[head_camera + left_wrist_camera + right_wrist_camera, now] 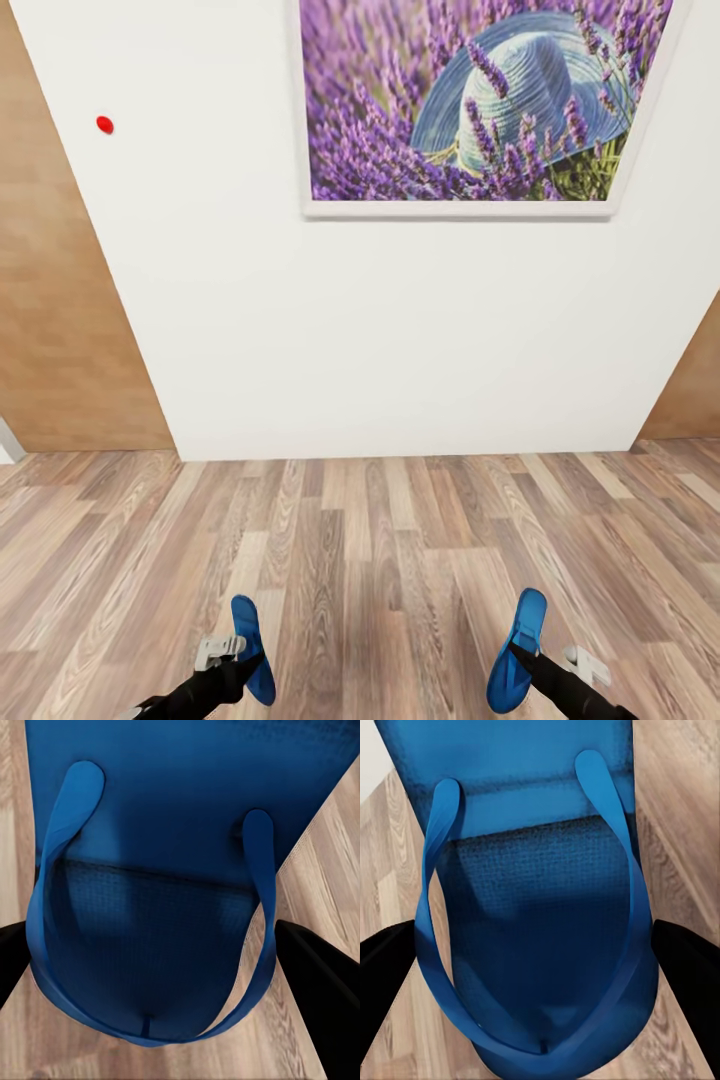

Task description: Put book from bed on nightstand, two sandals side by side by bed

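Each of my grippers holds one bright blue sandal above the wood-plank floor (pixel 380 560). My left gripper (pixel 243 665) is shut on the left sandal (pixel 252 645), whose sole and Y-strap (pixel 157 915) sit between the black fingers (pixel 315 997). On the other side, my right gripper (pixel 520 660) is shut on the right sandal (pixel 518 650); its sole and strap (pixel 540 945) lie between the black fingers (pixel 690 982). Both sandals point away from me toward the white wall. The book, the bed and the nightstand are out of view.
A white wall (pixel 380 330) stands close ahead, with a framed picture of lavender and a blue hat (pixel 470 100) and a small red dot (pixel 104 124). Brown door panels flank it at left (pixel 50 300) and right (pixel 695 400).
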Available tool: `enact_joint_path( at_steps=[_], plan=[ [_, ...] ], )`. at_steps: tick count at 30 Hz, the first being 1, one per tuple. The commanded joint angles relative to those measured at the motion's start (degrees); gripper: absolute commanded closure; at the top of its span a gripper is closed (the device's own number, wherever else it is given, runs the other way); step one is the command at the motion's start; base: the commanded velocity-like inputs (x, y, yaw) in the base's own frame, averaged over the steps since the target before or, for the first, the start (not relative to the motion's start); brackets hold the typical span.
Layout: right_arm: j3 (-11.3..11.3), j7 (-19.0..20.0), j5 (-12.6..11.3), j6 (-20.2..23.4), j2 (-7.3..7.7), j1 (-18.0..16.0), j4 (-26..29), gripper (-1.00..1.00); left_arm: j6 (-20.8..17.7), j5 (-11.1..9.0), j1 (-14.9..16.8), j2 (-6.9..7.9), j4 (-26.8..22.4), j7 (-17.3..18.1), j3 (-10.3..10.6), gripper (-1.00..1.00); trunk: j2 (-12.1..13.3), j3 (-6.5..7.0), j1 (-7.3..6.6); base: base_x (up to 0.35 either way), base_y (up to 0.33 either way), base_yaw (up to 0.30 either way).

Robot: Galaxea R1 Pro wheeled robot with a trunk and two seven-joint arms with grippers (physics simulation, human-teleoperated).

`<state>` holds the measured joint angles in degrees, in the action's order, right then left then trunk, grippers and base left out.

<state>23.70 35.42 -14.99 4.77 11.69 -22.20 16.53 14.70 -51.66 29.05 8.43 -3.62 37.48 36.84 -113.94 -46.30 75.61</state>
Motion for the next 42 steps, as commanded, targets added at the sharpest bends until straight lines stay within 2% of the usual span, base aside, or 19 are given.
enact_joint_path(
  at_steps=[1,26,34,42],
  plan=[
    [0.21,0.27,-0.57,0.51,0.0,-0.03,0.0,1.0,0.4,-0.28,0.04,0.01,0.02,0.05,0.43,1.0,-0.02,-0.05,0.03,0.33,0.0,0.0],
    [0.21,0.26,-0.59,0.51,0.0,-0.03,-0.01,1.0,0.33,-0.27,0.04,-0.07,0.02,0.18,0.43,1.0,-0.02,-0.05,0.03,0.33,0.0,0.0],
    [0.23,0.27,-0.57,0.51,0.0,-0.03,-0.01,1.0,0.31,-0.28,0.04,-0.53,0.02,-0.1,0.43,1.0,-0.02,-0.05,0.03,0.322,0.0,0.0],
    [0.24,0.27,-0.6,0.51,0.0,-0.03,-0.01,1.0,0.3,-0.28,0.04,-0.53,0.09,-0.29,0.43,1.0,-0.02,-0.05,0.03,0.109,0.0,0.055]
  ],
)
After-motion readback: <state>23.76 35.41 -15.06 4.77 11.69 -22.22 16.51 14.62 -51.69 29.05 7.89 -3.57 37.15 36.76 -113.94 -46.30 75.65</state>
